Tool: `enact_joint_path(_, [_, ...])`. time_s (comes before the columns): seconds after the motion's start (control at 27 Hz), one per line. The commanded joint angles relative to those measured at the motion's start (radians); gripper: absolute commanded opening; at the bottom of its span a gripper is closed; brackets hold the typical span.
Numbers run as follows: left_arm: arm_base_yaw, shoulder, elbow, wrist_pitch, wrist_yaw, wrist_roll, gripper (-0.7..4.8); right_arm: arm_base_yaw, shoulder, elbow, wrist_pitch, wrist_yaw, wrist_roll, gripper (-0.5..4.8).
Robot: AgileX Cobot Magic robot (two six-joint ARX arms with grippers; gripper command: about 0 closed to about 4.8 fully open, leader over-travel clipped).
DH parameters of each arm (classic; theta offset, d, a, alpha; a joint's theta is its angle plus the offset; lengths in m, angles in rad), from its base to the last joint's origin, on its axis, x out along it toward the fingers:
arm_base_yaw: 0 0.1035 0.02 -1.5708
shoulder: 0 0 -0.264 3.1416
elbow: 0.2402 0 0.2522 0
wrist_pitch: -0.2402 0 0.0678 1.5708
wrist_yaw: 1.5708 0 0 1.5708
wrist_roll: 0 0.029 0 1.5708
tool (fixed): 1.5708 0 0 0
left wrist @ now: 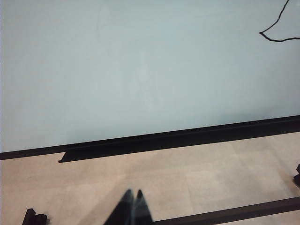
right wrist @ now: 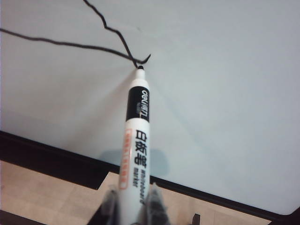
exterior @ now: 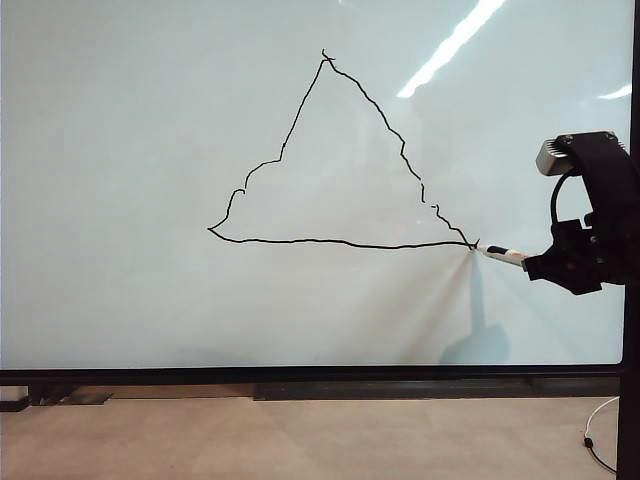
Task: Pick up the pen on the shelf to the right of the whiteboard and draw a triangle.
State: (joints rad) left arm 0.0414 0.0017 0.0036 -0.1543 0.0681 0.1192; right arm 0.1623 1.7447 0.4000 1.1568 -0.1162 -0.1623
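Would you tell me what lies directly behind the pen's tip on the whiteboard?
Behind the pen tip is the triangle bottom-right corner on the whiteboard, where base and right side meet. The right gripper holds the pen; the left gripper rests shut, away. The tip hides any contact.

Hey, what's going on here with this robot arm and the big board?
The right gripper is shut on the pen, its tip at the lower right corner of a triangle drawn on the whiteboard. All three sides look joined, so the drawing seems essentially done. The left gripper is shut and empty, low in front of the board's bottom frame, away from the drawing.
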Motion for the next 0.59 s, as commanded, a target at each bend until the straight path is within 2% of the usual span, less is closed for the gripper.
enact_joint_path(0.04, [0.0,0.001,0.003,0.005,0.003,0.001,-0.05,-0.007,-0.003,0.002,0.028,0.002,0.008,-0.05])
enact_joint_path(0.22, [0.0,0.001,0.003,0.005,0.003,0.001,-0.05,-0.004,-0.004,-0.009,0.06,-0.028,0.011,-0.05])
enact_joint_path(0.37, [0.0,0.001,0.003,0.005,0.003,0.001,-0.05,0.008,-0.016,-0.113,0.25,0.001,0.063,-0.05])
enact_joint_path(0.59, [0.0,0.001,0.003,0.005,0.003,0.001,-0.05,0.007,-0.103,-0.209,0.251,0.066,0.048,-0.05])
